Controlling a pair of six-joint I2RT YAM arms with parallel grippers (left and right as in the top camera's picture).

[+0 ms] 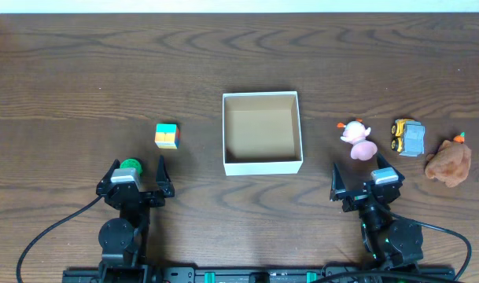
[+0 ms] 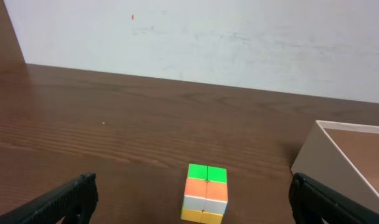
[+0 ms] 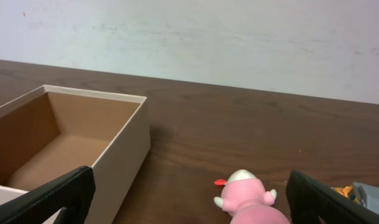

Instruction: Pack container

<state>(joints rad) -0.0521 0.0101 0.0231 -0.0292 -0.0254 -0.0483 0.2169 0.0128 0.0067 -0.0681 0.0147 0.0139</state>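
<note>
A white cardboard box (image 1: 263,166) with a tan-brown inside sits near the middle of the dark wood counter (image 1: 223,55), between the two arms and a little beyond them. It stands upright and open, and nothing shows inside it.

To the left of the box, apart from it, lies a small cube (image 1: 167,135) with coloured faces. In the left wrist view its top is green, with orange, white and yellow squares on its near side. The left end effector (image 1: 138,169) sits near the cube, on the robot's side of it. Its two black fingers (image 2: 58,202) are spread wide and hold nothing, and the cube shows in the gap between them, ahead of the tips and clear of both. A small green object (image 1: 131,165) sits against the left wrist, partly hidden, and I cannot tell what it is.

To the right of the box lies a pink toy figure (image 1: 357,139) with a pale head. Further right is a toy truck (image 1: 408,137) in blue-grey and yellow. Beyond that is a brown lump (image 1: 449,163) with a bit of orange at its upper edge. All three are outside the box.

The right end effector (image 1: 359,177) rests just short of the pink figure. Its fingers (image 3: 52,196) are also spread wide and grip nothing. From its wrist camera the box wall shows on the left and the figure low in the gap.
</note>
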